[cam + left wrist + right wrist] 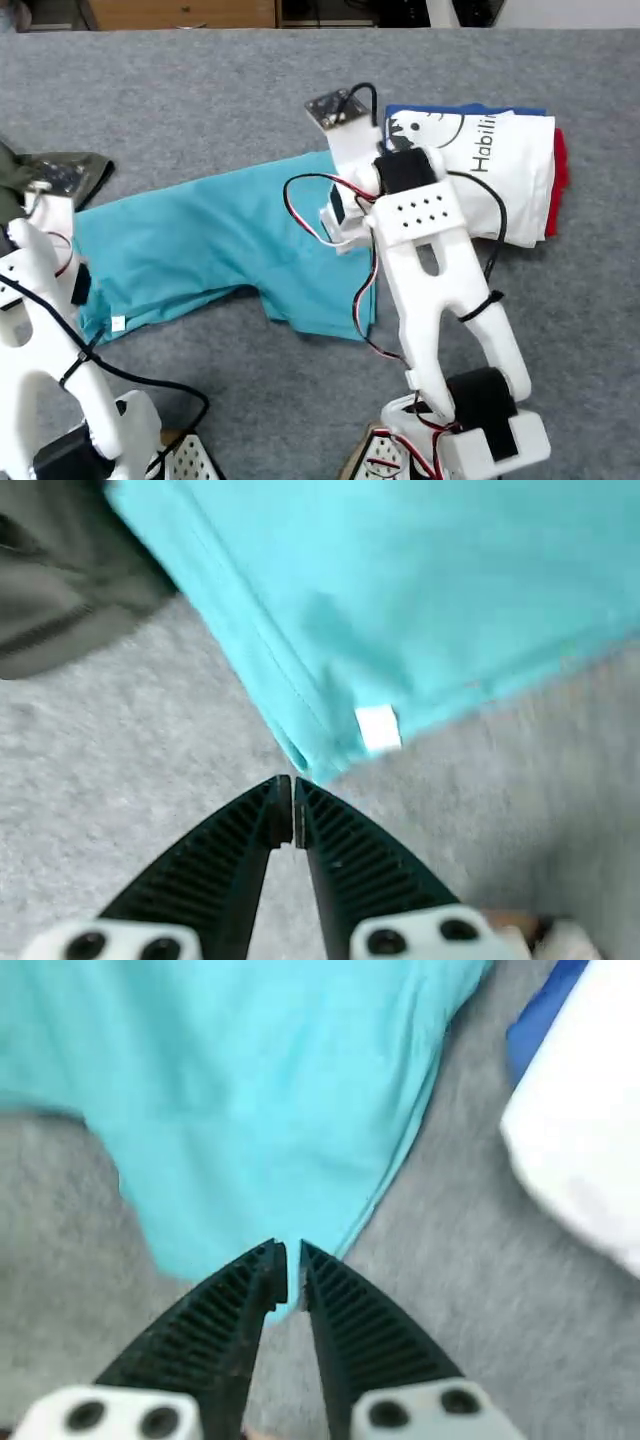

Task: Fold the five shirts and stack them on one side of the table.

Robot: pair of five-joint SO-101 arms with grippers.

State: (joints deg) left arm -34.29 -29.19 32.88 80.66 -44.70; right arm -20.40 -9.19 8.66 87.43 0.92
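Observation:
A teal shirt (220, 245) lies spread flat across the middle of the grey table. At the right stands a stack of folded shirts with a white printed one (490, 165) on top and blue and red edges beneath. A dark olive shirt (55, 170) lies crumpled at the far left. My left gripper (292, 805) is shut, its tips just short of the teal shirt's corner with the white tag (378, 728). My right gripper (290, 1265) is shut above the teal shirt's other edge (390, 1190), with the white shirt (585, 1150) close beside it.
The left arm (40, 290) stands over the teal shirt's left end, the right arm (430, 250) between the teal shirt and the stack. Bare grey table (200, 100) stretches along the far side. Wooden furniture (180, 12) stands beyond the table's edge.

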